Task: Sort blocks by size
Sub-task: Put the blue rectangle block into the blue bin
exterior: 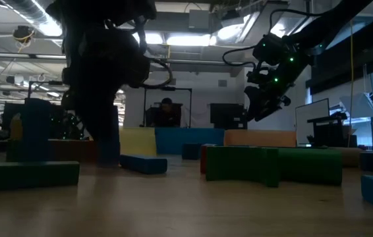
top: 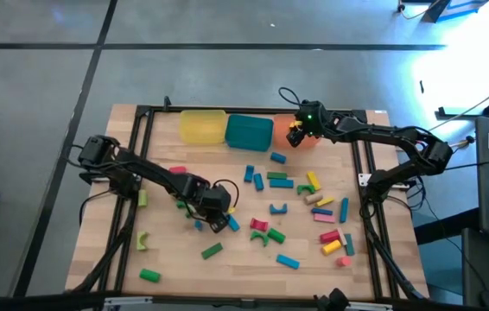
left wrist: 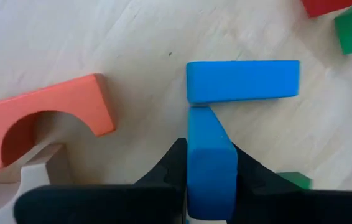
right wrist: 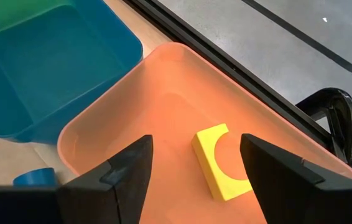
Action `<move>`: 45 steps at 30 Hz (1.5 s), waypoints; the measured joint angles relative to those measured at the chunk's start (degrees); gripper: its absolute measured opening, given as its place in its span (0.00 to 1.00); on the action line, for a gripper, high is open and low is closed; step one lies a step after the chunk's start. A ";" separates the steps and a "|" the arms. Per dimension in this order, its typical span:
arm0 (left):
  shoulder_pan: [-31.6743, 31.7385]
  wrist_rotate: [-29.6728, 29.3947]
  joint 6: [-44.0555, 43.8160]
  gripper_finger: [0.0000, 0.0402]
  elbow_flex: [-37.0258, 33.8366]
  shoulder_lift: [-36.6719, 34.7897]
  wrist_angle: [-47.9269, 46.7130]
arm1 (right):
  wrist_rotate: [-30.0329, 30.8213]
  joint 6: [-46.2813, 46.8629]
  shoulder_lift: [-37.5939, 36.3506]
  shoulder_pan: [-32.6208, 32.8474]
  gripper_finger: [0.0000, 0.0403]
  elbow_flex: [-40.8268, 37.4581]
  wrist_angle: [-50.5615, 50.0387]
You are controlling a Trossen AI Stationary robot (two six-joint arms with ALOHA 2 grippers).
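High view: straight down on the whole desk [top: 184, 268], far off. Low view: level at desk height, facing the room. Left wrist view: very close above a blue block [left wrist: 210, 165] between that gripper's fingers. Right wrist view: down into the orange tray [right wrist: 163, 106] just below its gripper; same tray seen from above [top: 284, 131].

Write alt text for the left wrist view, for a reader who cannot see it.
The left claw is shut on a blue block standing on the wooden table, its end touching a second blue block lying crosswise. A red arch block lies beside them.
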 joint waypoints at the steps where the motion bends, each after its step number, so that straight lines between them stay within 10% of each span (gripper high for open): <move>1: 0.38 0.50 -0.02 0.10 0.00 -0.78 0.03 | 0.00 -0.03 -0.07 0.00 0.60 0.01 -0.02; 12: 9.32 0.24 4.06 0.10 0.00 -12.12 0.49 | -16.53 -3.15 -0.16 0.04 0.60 5.43 -0.10; 26: 28.61 -8.94 31.96 0.12 0.00 -13.32 21.13 | -27.49 -3.06 -0.16 6.34 0.60 5.81 -3.57; 45: 38.24 -9.06 45.37 0.18 -0.04 4.53 34.90 | 2.95 1.62 0.64 23.43 0.60 5.75 -13.63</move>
